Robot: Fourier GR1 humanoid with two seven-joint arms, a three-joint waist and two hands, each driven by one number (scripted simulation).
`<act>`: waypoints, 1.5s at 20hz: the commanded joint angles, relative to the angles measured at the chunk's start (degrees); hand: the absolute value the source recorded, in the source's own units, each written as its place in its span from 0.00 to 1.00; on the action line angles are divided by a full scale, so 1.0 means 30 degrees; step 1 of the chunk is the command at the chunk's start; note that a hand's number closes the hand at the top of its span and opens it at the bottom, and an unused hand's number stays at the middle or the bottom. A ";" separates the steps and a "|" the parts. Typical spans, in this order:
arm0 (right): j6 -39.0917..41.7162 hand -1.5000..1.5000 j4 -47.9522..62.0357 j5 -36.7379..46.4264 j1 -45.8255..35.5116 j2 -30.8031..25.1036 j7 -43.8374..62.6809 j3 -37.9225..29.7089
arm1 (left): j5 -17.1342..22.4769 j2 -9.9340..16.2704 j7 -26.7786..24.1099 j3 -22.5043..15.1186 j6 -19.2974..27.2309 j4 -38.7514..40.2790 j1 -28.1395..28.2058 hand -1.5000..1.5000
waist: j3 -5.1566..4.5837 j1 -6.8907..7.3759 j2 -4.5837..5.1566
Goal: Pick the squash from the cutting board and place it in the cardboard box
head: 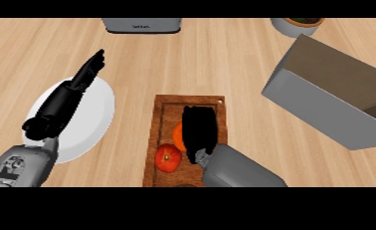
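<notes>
We look down on a wooden counter point(206, 50). Our right hand point(198, 130) sits over the cutting board point(163, 107), fingers pointing away from us toward the board's far end. The squash point(178, 133) shows only as an orange sliver at the hand's left edge, approx. mid-board; the rest is hidden under the palm. The hand seems to lie right on it, but we can't tell whether the fingers are curled round it or just laid flat over it. A red tomato point(168, 157) lies on the board's near part, just beside the squash and to the left of the right wrist.

The cardboard box point(323, 94) stands to the right of the board, well apart from it, tilted w/ its open top facing up and left.

Our left hand point(77, 87) is at the left, over a white plate point(99, 119), fingers straight and pointing up-right, holding nothing.

At the far edge: a grey appliance point(141, 25) at centre, and a pot w/ a plant point(297, 25) at the right.
</notes>
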 commanded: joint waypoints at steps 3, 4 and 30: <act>-0.0481 1.00 -0.3471 -0.1198 0.0818 -0.1127 -0.8120 0.2638 | -0.0251 -0.0036 -0.0227 -0.0145 -0.0109 0.0212 0.0204 0.50 | 0.0033 0.0047 0.0058; -0.0496 1.00 -0.4282 -0.1301 0.0510 -0.2043 -0.9148 0.2377 | 0.0218 0.0182 0.0066 0.0364 -0.0351 0.0259 -0.0204 0.50 | 0.0027 -0.0108 0.0020; -0.1066 1.00 -1.3697 -0.2360 0.1729 -0.8106 -0.6617 -1.2375 | -0.0613 -0.0559 0.0531 0.0998 -0.0901 -0.0118 -0.0191 0.50 | 0.0000 -0.0135 0.0026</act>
